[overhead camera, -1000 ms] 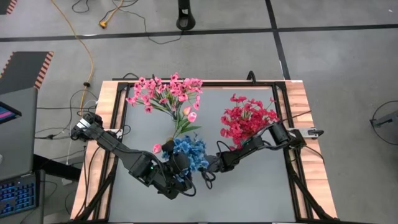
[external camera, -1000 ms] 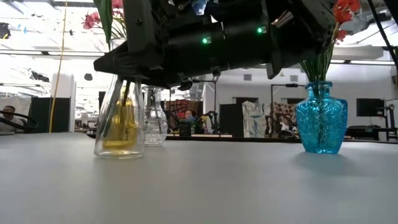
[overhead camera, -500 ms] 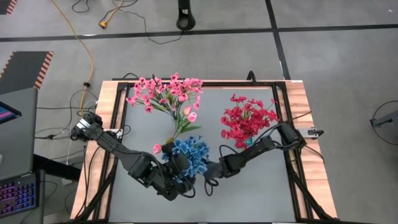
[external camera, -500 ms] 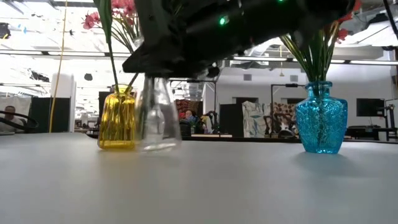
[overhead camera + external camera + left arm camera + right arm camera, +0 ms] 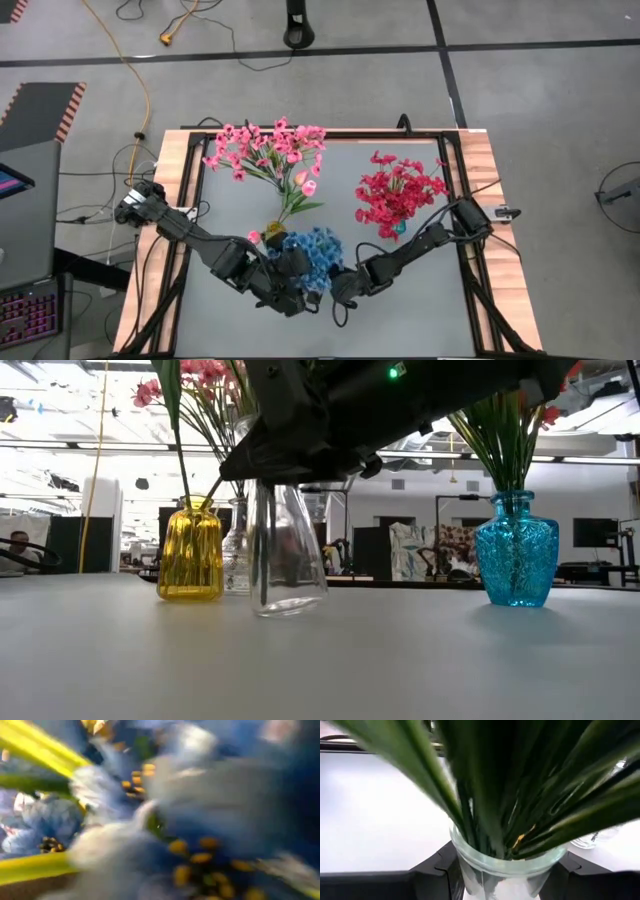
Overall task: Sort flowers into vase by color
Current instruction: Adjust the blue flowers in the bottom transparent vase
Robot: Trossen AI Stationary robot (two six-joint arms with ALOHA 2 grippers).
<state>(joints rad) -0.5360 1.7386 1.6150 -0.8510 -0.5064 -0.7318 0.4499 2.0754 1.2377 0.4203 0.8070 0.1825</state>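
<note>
The grey table (image 5: 420,300) carried it all! The pink flowers (image 5: 265,150) fanned widest, beyond the clear glass vase (image 5: 287,555); the red flowers (image 5: 400,190) rose from the blue glass vase (image 5: 516,550) off to its side, the blue flowers (image 5: 310,250) filling the clear vase itself. The right gripper (image 5: 502,870) clasped that vase's neck; the left gripper (image 5: 290,290) was buried in blue blossoms, its grip impossible to tell. The yellow glass vase (image 5: 190,550) stood just beside.

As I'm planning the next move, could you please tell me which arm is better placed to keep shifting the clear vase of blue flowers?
The right. Its gripper has a finger on each side of the clear vase just below the rim, stems standing inside. The left gripper is up among the blue flowers, not at the glass.
</note>
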